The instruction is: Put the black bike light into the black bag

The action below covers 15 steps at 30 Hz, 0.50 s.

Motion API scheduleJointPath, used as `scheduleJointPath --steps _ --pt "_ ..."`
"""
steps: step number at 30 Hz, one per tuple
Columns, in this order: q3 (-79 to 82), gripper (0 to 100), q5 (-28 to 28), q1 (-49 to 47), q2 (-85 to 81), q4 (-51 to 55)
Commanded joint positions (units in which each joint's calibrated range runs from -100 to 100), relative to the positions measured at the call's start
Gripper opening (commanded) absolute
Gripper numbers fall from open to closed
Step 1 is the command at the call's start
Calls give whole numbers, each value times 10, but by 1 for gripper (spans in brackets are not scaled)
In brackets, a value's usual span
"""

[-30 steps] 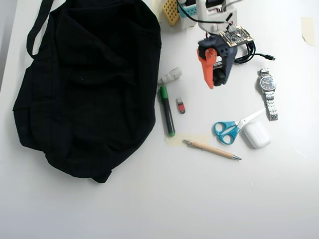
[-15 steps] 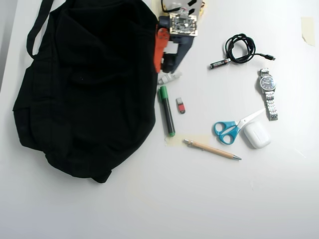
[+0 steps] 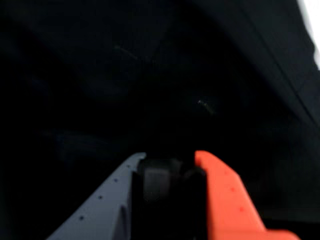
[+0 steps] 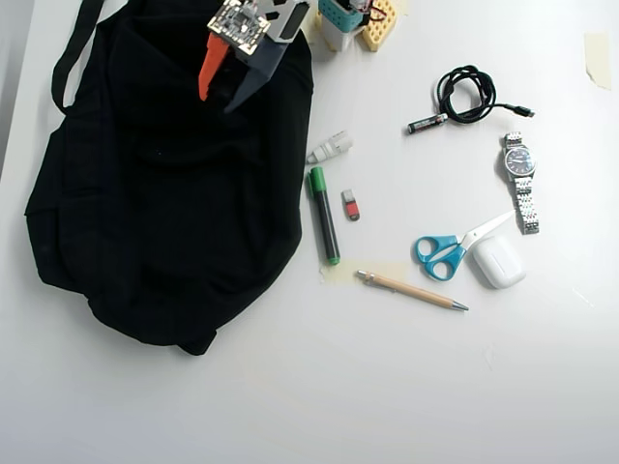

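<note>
In the wrist view I am looking down past the gripper [image 3: 167,165], with its grey finger on the left and its orange finger [image 3: 225,195] on the right. Between them a small dark rounded lump is sitting, touching both inner faces; I am reading it as the black bike light [image 3: 157,180], pinched at the tips, though the picture is dim and blurred and I cannot make out a strap or a red spot. Everything beyond the fingers is the dark cloth of the black bag [image 3: 150,75], so the camera is facing straight onto or into the fabric. I judge I am holding the light over the bag so that it can drop inside and not onto the table.

In the overhead view the gripper [image 4: 221,97] is reaching in from the top edge over the upper part of the black bag [image 4: 145,222], fingers pointing down the picture and only narrowly apart at the tips. The light itself is lost against the black fabric here. I cannot tell whether the tips are over the bag's mouth or only over its outer cloth. On the white table [image 4: 387,387] to the right, clear of the bag, the green-capped marker [image 4: 324,217], scissors [image 4: 450,249], pen [image 4: 411,290], watch [image 4: 522,179] and coiled cable [image 4: 466,95] are lying untouched.
</note>
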Motion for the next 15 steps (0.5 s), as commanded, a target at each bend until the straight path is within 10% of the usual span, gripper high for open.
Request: scheduleJointPath --steps 1,10,15 --pt "69 2 0 30 -1 -127" --pt "-210 3 -7 -19 428 -299" --pt "-205 33 -7 -41 426 -265"
